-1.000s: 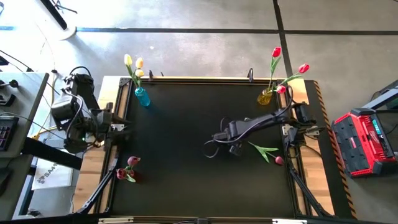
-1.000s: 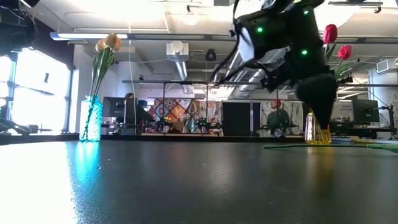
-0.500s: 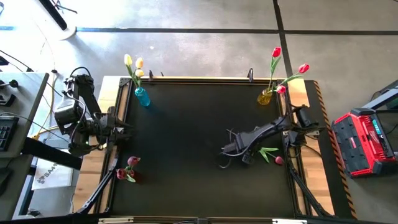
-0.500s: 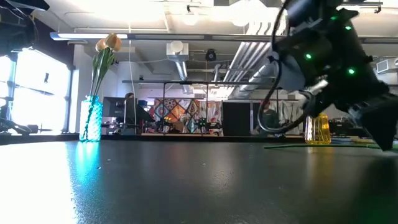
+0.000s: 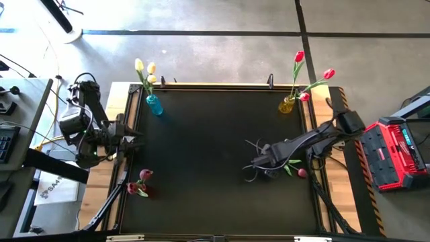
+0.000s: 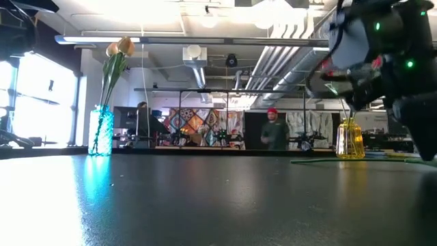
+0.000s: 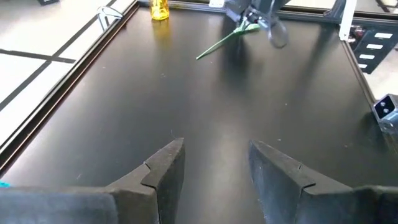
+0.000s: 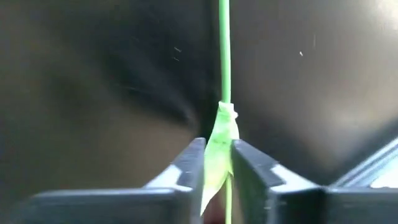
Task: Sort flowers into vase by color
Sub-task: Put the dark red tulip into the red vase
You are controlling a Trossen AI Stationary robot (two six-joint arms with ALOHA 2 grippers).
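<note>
The black table top (image 5: 201, 154) is taken as the landmark. Near its right edge, the right gripper (image 8: 216, 163) is seen low over the surface, its two dark fingers (image 8: 186, 165) brought close together around the thin green stem and leaf of an artificial tulip with a dark pink head (image 5: 302, 173), which lies on the table beside that edge. The stem is seen between the fingers in the right wrist view.

At the table's far right corner a small yellow glass vase (image 5: 287, 105) is stood, in which red tulips (image 5: 299, 57) are held. At the far left corner a blue glass vase (image 5: 154, 105) is stood with cream-yellow tulips (image 5: 139, 64) in it. Near the table's left edge, towards the front, two more dark pink tulips (image 5: 138, 183) are laid down.

The left gripper (image 7: 214, 169) is held at the table's left edge, facing across the surface, with its fingers parted and nothing between them.

A person in a red cap (image 6: 274, 130) is seen in the room beyond the table.
</note>
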